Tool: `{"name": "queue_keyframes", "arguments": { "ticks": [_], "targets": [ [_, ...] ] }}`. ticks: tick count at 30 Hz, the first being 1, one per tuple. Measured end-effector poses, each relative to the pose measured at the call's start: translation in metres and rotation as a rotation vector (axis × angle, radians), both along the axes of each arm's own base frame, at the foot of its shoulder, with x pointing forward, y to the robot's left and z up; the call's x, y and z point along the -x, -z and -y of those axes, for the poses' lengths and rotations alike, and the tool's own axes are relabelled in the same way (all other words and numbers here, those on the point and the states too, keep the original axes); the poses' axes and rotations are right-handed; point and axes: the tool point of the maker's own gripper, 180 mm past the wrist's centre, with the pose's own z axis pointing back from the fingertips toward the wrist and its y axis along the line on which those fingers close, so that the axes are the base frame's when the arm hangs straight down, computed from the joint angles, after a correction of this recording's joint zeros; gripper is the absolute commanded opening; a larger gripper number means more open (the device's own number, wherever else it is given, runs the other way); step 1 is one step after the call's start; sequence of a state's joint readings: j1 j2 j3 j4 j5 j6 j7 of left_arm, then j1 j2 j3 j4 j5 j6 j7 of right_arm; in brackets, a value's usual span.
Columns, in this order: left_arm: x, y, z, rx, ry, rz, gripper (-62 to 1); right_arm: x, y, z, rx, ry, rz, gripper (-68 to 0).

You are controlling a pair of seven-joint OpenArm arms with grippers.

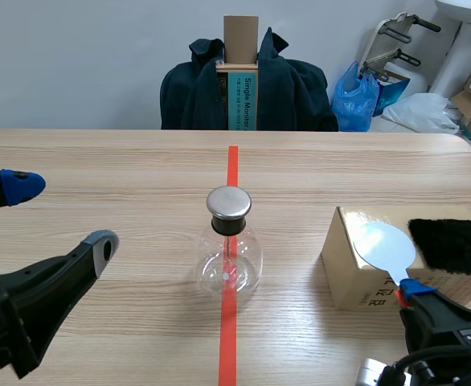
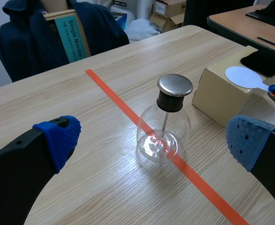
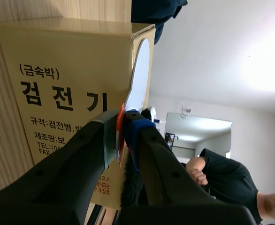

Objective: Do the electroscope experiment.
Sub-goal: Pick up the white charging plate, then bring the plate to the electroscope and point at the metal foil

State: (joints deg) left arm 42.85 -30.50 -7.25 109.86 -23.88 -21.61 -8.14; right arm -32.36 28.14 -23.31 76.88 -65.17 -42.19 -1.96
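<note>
The electroscope (image 1: 229, 241), a clear glass flask with a metal cap and a thin rod inside, stands on the orange-red tape line at the table's middle. My left gripper (image 1: 59, 215) hangs open to its left; in the left wrist view the flask (image 2: 168, 122) is ahead, between the spread blue pads (image 2: 57, 136). My right gripper (image 1: 412, 291) is shut on the orange handle of a white round paddle (image 1: 384, 245), whose disc lies over a cardboard box (image 1: 352, 277). In the right wrist view the fingers (image 3: 126, 129) pinch the paddle (image 3: 140, 75) edge-on against the box (image 3: 67, 70).
A black furry cloth (image 1: 456, 244) lies on the box top, right of the disc. Across the table stands a chair draped with a dark jacket (image 1: 292, 92), holding an upright carton. Bags and boxes sit at the far right. A person (image 3: 222, 173) is seen beyond the box.
</note>
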Motion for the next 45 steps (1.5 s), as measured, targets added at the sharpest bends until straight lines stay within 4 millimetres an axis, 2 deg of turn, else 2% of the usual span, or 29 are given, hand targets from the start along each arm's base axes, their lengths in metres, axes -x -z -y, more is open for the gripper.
{"name": "queue_keyframes", "arguments": {
  "ticks": [6,11,17,19,20,26,31,34,38,42,45],
  "targets": [
    [0.0,0.0,0.0,-0.001,0.0,0.0,1.4,0.001,-0.009,0.01,0.028,-0.003,0.006,-66.8],
    [0.001,0.004,0.001,-0.042,0.012,0.002,0.1,-0.015,-0.04,0.023,0.043,0.018,0.094,-66.8],
    [0.0,0.021,-0.003,-0.162,0.082,-0.054,-43.4,-0.037,-0.087,0.043,0.015,0.052,0.203,-66.8],
    [-0.007,0.026,-0.008,-0.216,0.112,-0.059,-55.9,-0.045,-0.106,0.047,0.002,0.061,0.251,-66.8],
    [-0.01,0.028,-0.011,-0.235,0.126,-0.06,-59.0,-0.05,-0.115,0.049,-0.001,0.066,0.277,-66.7],
    [-0.034,0.047,-0.036,-0.244,0.147,-0.085,-58.2,-0.071,-0.168,0.063,-0.069,0.1,0.426,-66.7],
    [-0.047,0.077,-0.053,-0.201,0.142,-0.151,-58.2,-0.078,-0.199,0.069,-0.157,0.128,0.501,-66.7],
    [-0.047,0.095,-0.055,-0.146,0.157,-0.19,-58.2,-0.079,-0.217,0.072,-0.205,0.144,0.542,-66.7],
    [-0.048,0.117,-0.043,-0.1,0.184,-0.227,-58.2,-0.077,-0.245,0.082,-0.293,0.185,0.607,-66.7],
    [-0.047,0.13,-0.01,-0.041,0.244,-0.247,-58.2,-0.074,-0.268,0.09,-0.366,0.213,0.662,-66.7],
    [-0.05,0.135,0.013,-0.008,0.274,-0.252,-58.2,-0.073,-0.276,0.09,-0.433,0.221,0.672,-66.7]
  ]
}}
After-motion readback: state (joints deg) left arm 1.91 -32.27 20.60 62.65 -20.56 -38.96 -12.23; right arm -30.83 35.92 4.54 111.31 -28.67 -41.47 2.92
